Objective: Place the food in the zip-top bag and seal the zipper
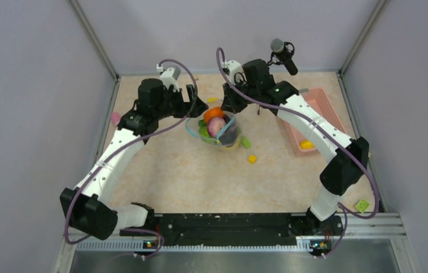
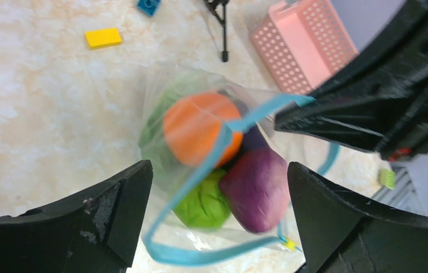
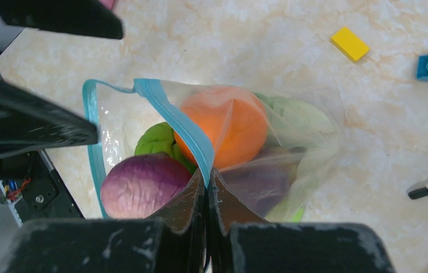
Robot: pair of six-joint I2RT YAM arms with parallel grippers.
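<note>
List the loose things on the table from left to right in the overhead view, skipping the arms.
bag with the food in it → yellow block → pink basket → green block

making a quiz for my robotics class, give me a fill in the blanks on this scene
The left hand, aimed at the zip-top bag, is ___.
The right hand is ___ on the zipper.
The mesh basket is coloured ___.
Missing: open; shut; pink.
</note>
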